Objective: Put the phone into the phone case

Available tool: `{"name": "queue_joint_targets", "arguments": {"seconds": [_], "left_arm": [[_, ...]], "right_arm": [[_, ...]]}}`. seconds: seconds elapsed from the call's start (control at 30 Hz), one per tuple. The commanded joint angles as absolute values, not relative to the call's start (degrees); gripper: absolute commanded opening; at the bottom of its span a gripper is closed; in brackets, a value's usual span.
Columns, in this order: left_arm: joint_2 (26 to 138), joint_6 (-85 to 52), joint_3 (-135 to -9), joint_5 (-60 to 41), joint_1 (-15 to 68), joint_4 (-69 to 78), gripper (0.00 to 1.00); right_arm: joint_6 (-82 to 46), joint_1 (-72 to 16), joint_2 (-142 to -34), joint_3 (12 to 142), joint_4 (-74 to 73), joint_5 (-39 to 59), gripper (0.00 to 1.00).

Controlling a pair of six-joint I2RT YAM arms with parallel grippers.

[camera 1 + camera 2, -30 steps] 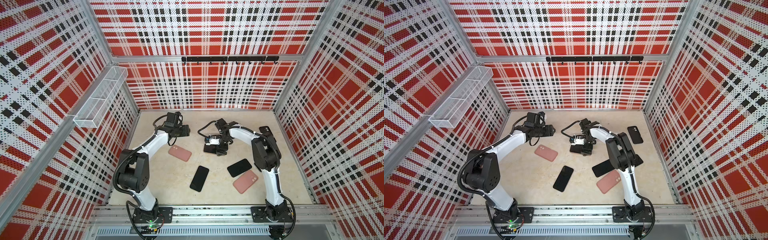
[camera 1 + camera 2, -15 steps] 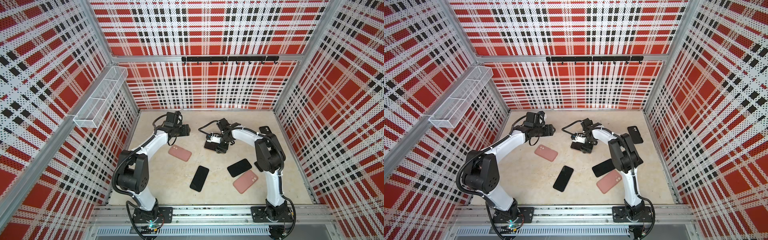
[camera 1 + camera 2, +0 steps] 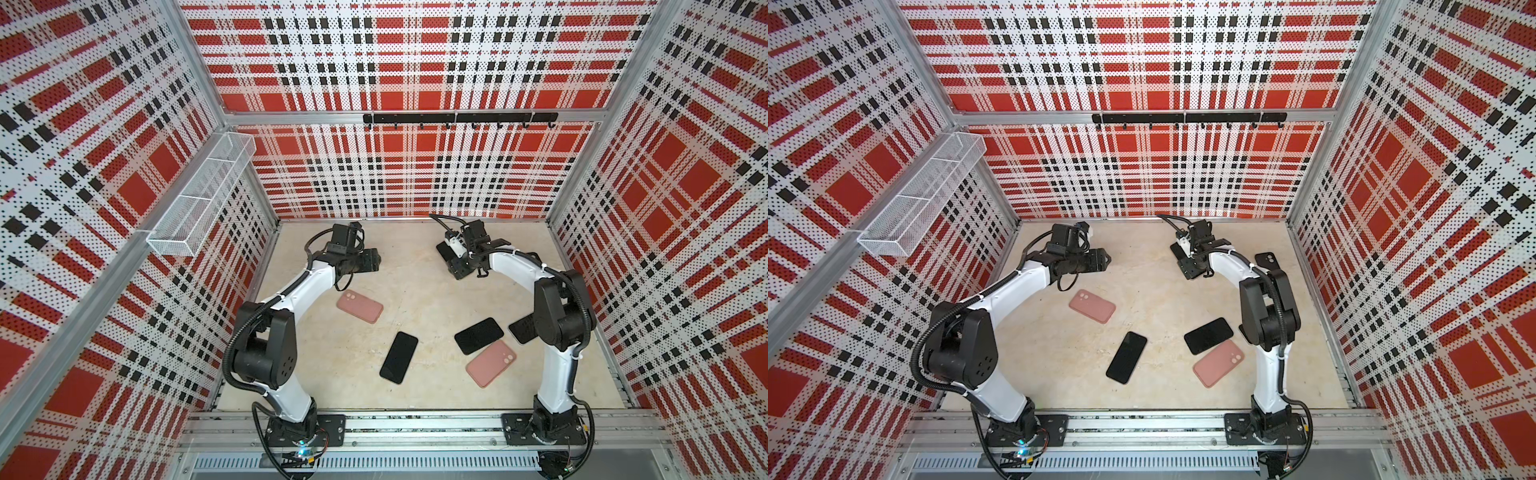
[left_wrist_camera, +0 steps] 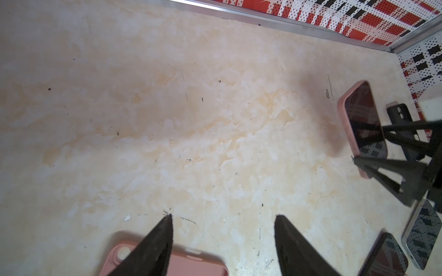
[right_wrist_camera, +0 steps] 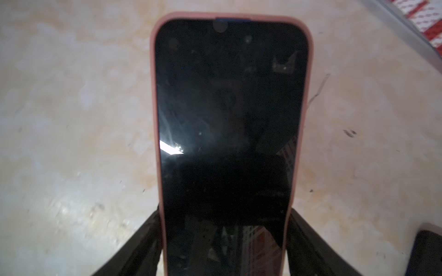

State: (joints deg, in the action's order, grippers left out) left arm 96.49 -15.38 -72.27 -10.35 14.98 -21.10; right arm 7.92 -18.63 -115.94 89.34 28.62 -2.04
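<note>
My right gripper (image 5: 224, 215) is shut across the width of a black-screened phone (image 5: 229, 114) that sits in a pink case (image 5: 308, 71). In both top views this gripper (image 3: 452, 258) (image 3: 1183, 258) is at the back of the table, right of the middle. The left wrist view shows the cased phone (image 4: 363, 124) tilted up off the table. My left gripper (image 4: 223, 216) is open with nothing between its fingers, hovering at the back left (image 3: 376, 266) (image 3: 1106, 259). An empty pink case (image 3: 359, 306) (image 4: 191, 265) lies just in front of it.
On the beige table (image 3: 415, 291) lie a bare black phone (image 3: 399, 351), a second one (image 3: 478, 336) and a pink case (image 3: 491, 363) in front of that. A third dark phone (image 3: 523, 329) is half hidden by the right arm. A black case (image 3: 1266, 261) lies at the right.
My right gripper has closed on the cased phone and carried it back and to the right, tilting it up. The left arm has not moved.
</note>
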Motion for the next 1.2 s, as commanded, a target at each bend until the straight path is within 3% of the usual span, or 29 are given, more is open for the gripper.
{"name": "queue_joint_targets", "arguments": {"seconds": [0.0, 0.43, 0.6, 0.77, 0.93, 1.17], "left_arm": [[96.0, -15.2, -71.3, -11.3, 15.3, -20.9, 0.69], [96.3, -15.1, -71.3, -11.5, 15.7, -20.7, 0.67], [96.8, -15.0, -71.1, -10.9, 16.1, -20.8, 0.67], [97.3, -14.8, -71.0, -10.3, 16.5, -20.8, 0.67], [97.6, -13.9, -71.1, -10.1, 16.9, -20.9, 0.67], [97.4, -10.7, -71.7, -6.3, 22.8, -22.5, 0.67]], "right_arm": [[-5.5, -17.6, -119.9, 93.9, 23.4, -7.9, 0.69], [-12.9, -14.2, -131.2, 104.1, 25.4, -8.2, 0.72], [-12.7, -14.2, -132.4, 104.9, 26.1, -7.3, 0.81], [-12.6, -14.1, -131.0, 103.7, 27.0, -6.1, 0.98], [-11.5, -14.1, -123.9, 100.1, 27.9, -6.2, 1.00], [-16.3, -14.1, -99.8, 80.0, 25.6, -7.0, 1.00]]}}
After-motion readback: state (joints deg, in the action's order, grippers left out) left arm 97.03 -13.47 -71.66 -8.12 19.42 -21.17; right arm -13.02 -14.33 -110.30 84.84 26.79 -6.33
